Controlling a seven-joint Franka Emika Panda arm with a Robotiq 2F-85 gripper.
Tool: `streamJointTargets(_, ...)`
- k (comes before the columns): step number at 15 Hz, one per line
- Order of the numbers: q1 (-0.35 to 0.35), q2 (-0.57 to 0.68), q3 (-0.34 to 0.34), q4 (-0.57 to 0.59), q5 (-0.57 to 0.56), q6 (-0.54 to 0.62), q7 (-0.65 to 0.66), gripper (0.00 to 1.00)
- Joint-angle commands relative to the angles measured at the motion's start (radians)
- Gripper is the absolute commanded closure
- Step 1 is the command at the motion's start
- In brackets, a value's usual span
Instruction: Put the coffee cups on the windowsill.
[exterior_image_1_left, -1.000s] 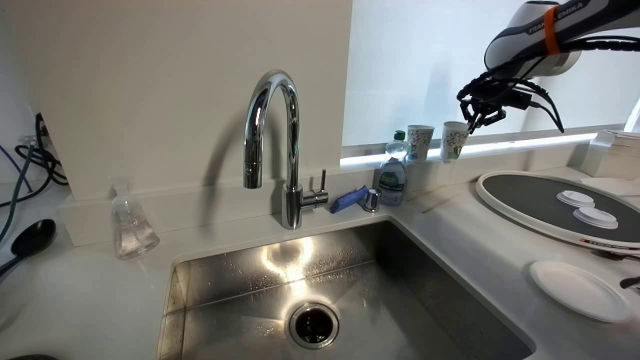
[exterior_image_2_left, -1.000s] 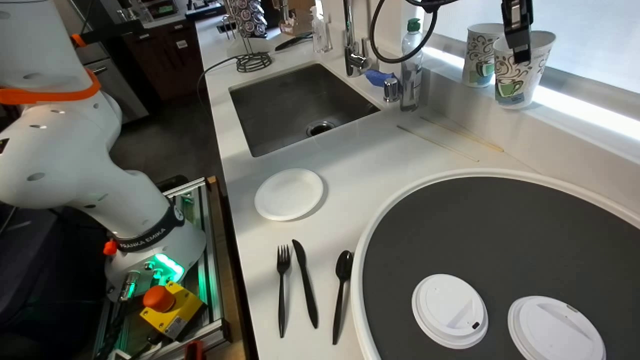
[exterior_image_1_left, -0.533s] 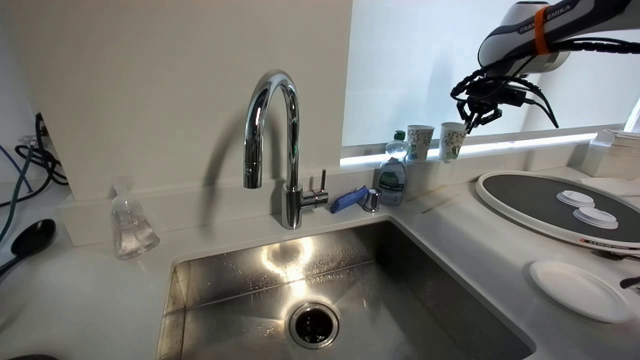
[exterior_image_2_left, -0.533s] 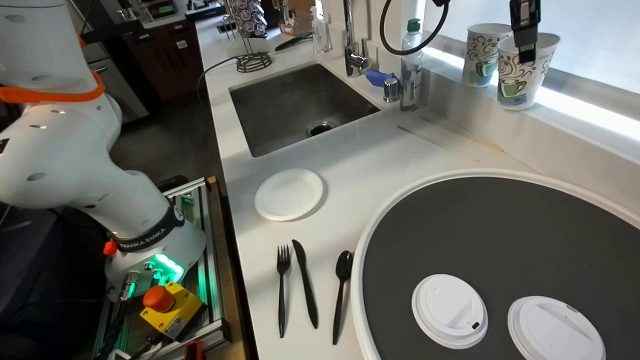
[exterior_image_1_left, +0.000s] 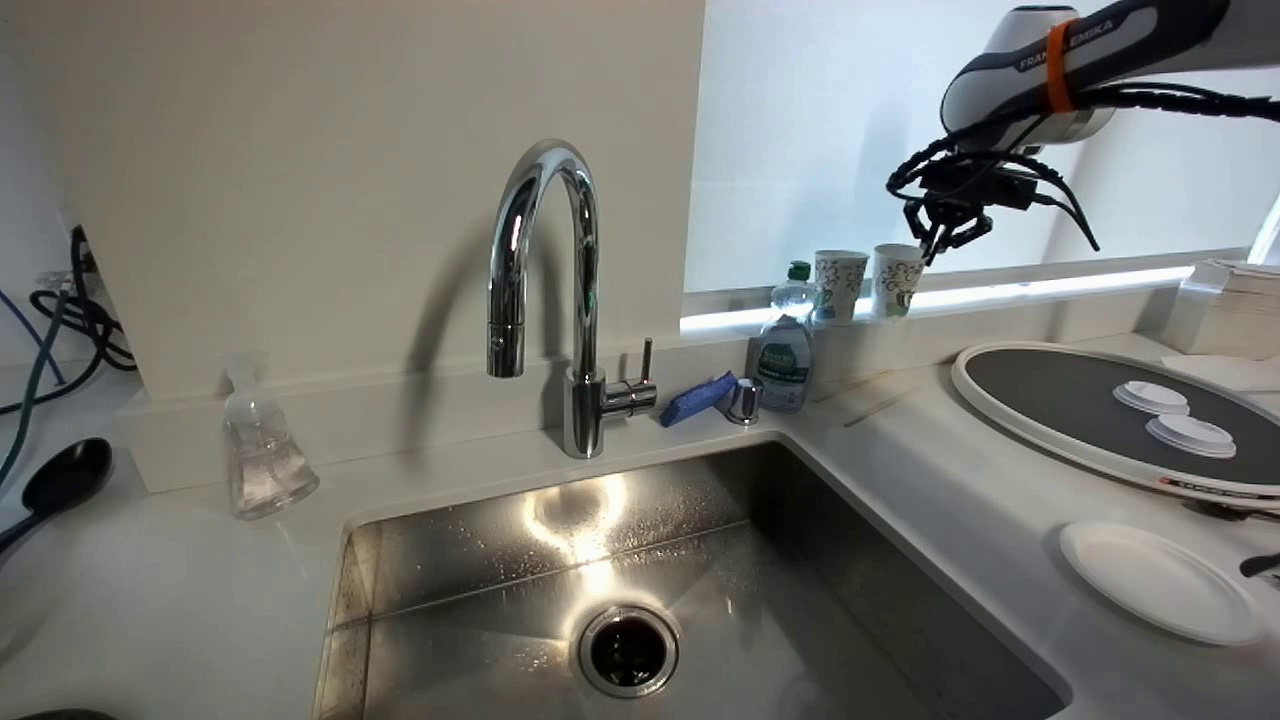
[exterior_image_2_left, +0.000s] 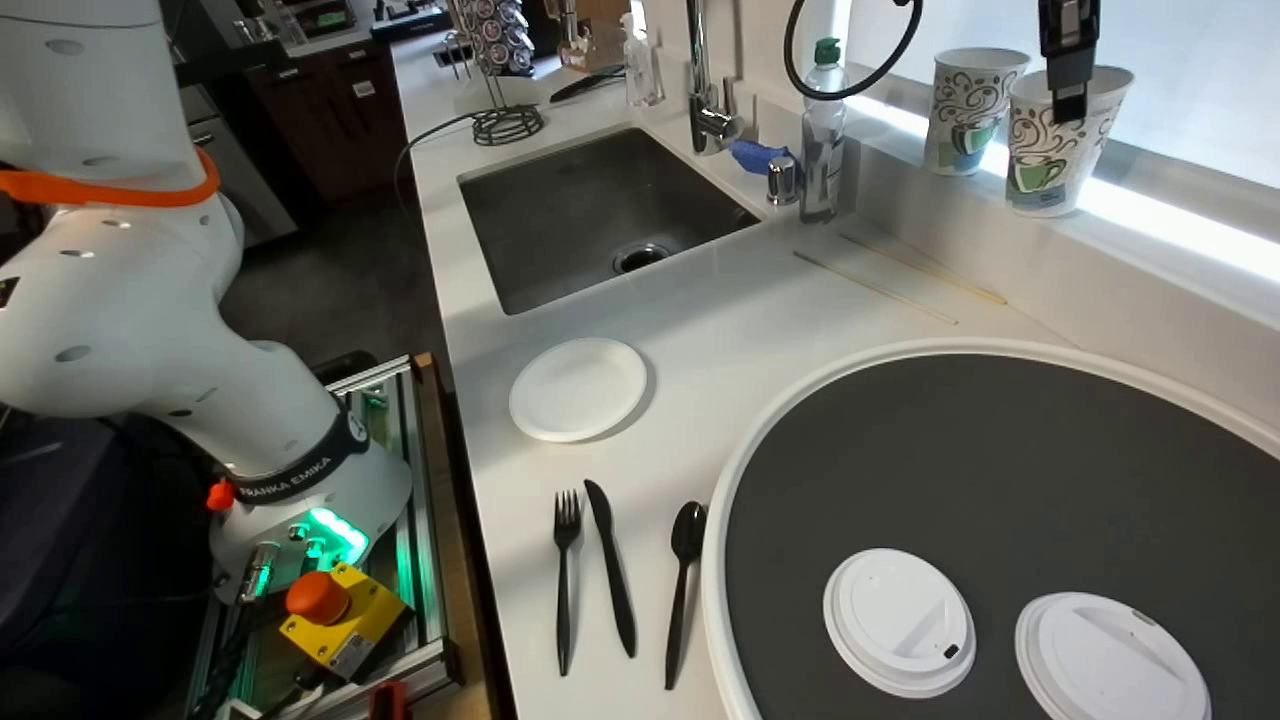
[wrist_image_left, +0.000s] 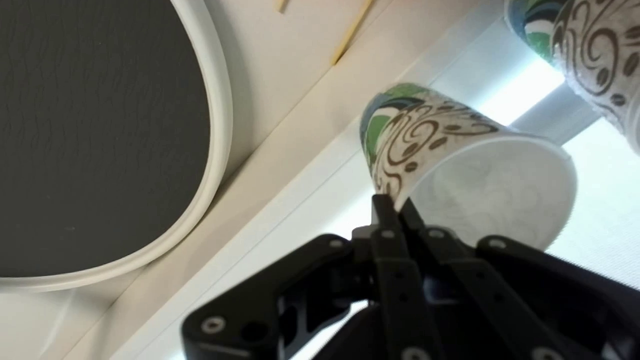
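A white paper coffee cup with a brown swirl print is in my gripper; it shows in both exterior views (exterior_image_1_left: 897, 284) (exterior_image_2_left: 1048, 155) and the wrist view (wrist_image_left: 425, 135). My gripper (exterior_image_1_left: 930, 254) is shut on its rim, one finger inside and one outside, clear in the wrist view (wrist_image_left: 396, 204). The cup is about upright, its base at the windowsill (exterior_image_1_left: 1060, 290) (exterior_image_2_left: 1190, 225); I cannot tell whether it touches. A matching second coffee cup (exterior_image_1_left: 838, 287) (exterior_image_2_left: 968, 115) stands upright on the windowsill, a small gap away. It is partly cut off in the wrist view (wrist_image_left: 600, 60).
A dish soap bottle (exterior_image_1_left: 786, 360) stands below the sill beside the second cup. The tap (exterior_image_1_left: 583, 300) rises behind the sink (exterior_image_1_left: 700, 560). Two stir sticks (exterior_image_2_left: 880, 285), a round grey board (exterior_image_2_left: 980, 470) with two lids (exterior_image_2_left: 900, 622), and a plate (exterior_image_2_left: 578, 388) lie on the counter.
My gripper and the held cup have moved steadily left in one exterior view and right in the other. The second cup has not moved.
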Motion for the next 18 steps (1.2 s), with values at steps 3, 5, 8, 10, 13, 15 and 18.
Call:
streamJointTargets(3, 0.006, 0.069, -0.008, 0.112, 0.042, -0.081, -0.01, 0.99)
streamJointTargets(5, 0.005, 0.084, -0.005, 0.139, 0.047, -0.099, -0.012, 0.99)
streamJointTargets(8, 0.004, 0.102, -0.002, 0.172, 0.053, -0.12, -0.014, 0.99)
streamJointTargets(10, 0.006, 0.11, -0.003, 0.185, 0.051, -0.13, -0.014, 0.79)
streamJointTargets(13, 0.009, 0.125, -0.004, 0.204, 0.048, -0.133, -0.01, 0.58)
streamJointTargets(15, 0.012, 0.131, -0.006, 0.21, 0.046, -0.129, -0.007, 0.45)
streamJointTargets(18, 0.012, 0.136, -0.008, 0.222, 0.045, -0.124, -0.005, 0.21)
